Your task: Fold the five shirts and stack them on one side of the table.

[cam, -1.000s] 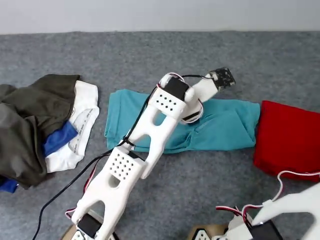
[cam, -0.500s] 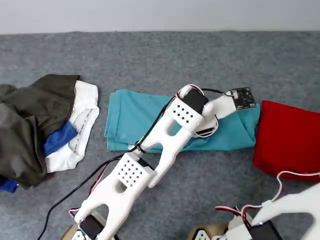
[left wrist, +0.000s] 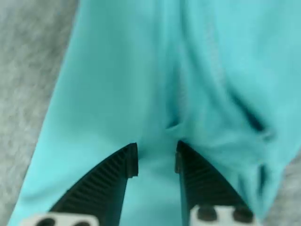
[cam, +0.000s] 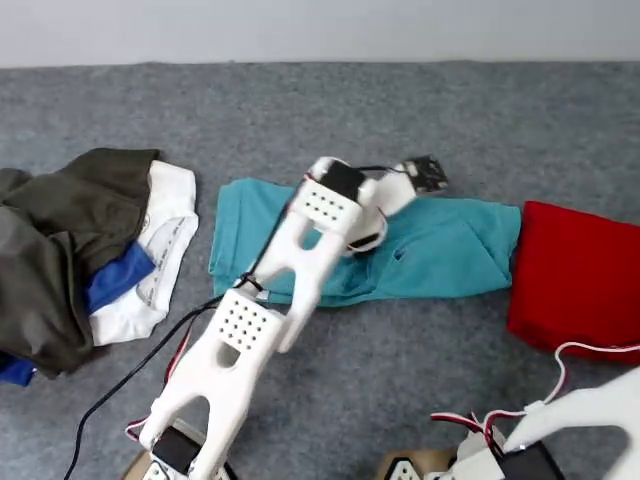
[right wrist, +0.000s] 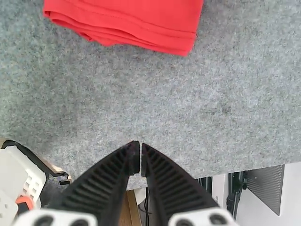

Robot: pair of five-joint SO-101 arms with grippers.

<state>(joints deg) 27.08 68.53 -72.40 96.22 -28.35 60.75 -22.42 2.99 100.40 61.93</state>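
Back over the middle of the teal shirt point(cam: 450, 250) with the left gripper point(left wrist: 155, 160), after a swing out to the right, almost to the red shirt point(cam: 575, 280), half a second ago. Reads as a smoothing pass along the cloth rather than a carry: teal shirt in the same place as a second ago, stretched left to right across mid-table, its right end just beside the red one, a soft crease near its middle. Judged as fold not yet finished. Second shirt of five in hand, probably, with the red one folded at the right and the olive shirt point(cam: 60, 240), white shirt point(cam: 165, 240) and blue shirt point(cam: 120, 275) heaped unfolded at the left.

Left jaws narrowly apart, clamping nothing. Teal fabric directly under and between the tips, a small pucker just ahead of the gap. Cannot tell whether the tips press the cloth or hang just above it.

Right gripper point(right wrist: 140, 155) at the near right, jaws closed tip to tip on nothing, above bare grey table point(right wrist: 225, 94), with the red shirt's folded edge well apart from the tips.
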